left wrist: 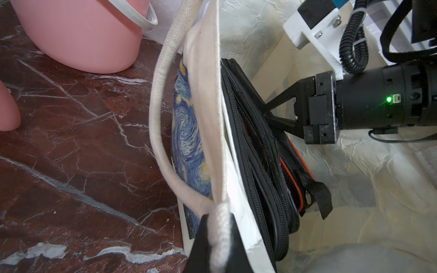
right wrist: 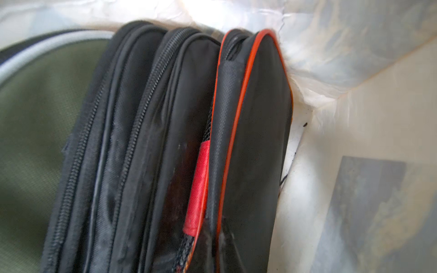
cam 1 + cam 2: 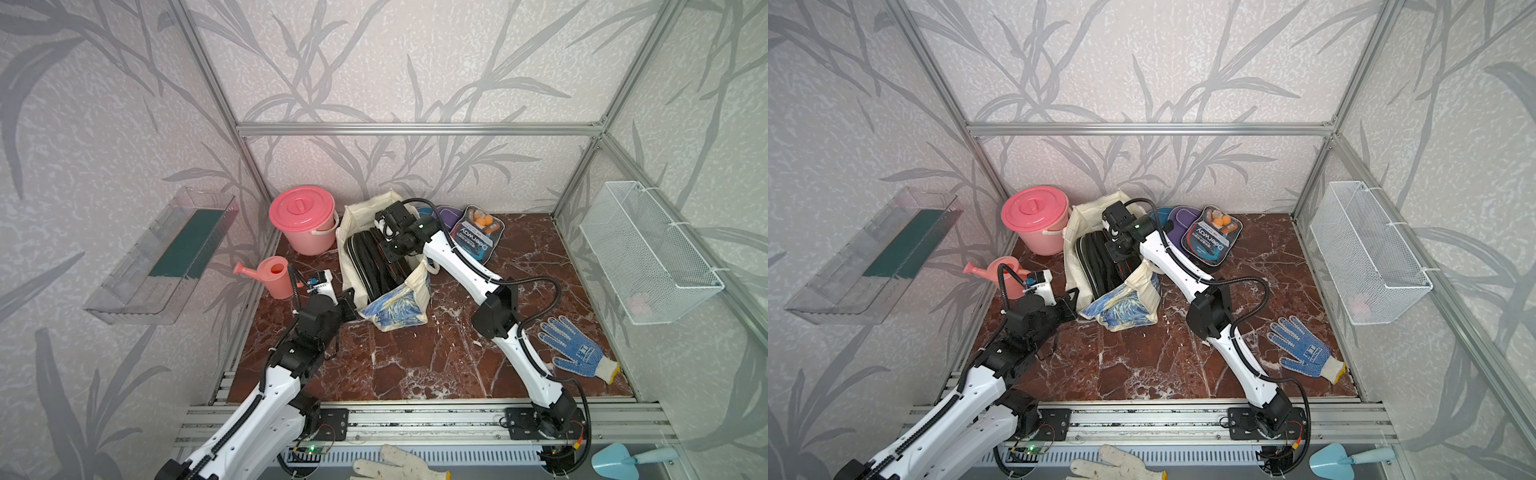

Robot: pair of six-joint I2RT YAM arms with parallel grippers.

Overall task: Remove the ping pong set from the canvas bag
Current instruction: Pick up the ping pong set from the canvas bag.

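Observation:
The canvas bag (image 3: 397, 305) (image 3: 1121, 305) stands open mid-table, its blue swirl print facing front. Several black zipped cases of the ping pong set (image 3: 368, 266) (image 1: 250, 146) stand on edge inside it, with an olive case (image 2: 35, 118) beside them. My right gripper (image 3: 390, 257) (image 1: 263, 112) (image 2: 212, 260) reaches into the bag, shut on the black case with orange-red piping (image 2: 257, 130). My left gripper (image 3: 351, 305) (image 1: 218, 248) is shut on the white rope handle (image 1: 160, 118) at the bag's near-left corner. Navy (image 3: 478, 239), purple (image 3: 451, 216) and teal (image 3: 424, 211) cases lie right of the bag.
A pink lidded bucket (image 3: 301, 220) and a pink watering can (image 3: 274, 274) stand left of the bag. A blue dotted glove (image 3: 575, 349) lies front right. A wire basket (image 3: 648, 249) hangs on the right wall and a clear shelf (image 3: 162, 257) on the left wall.

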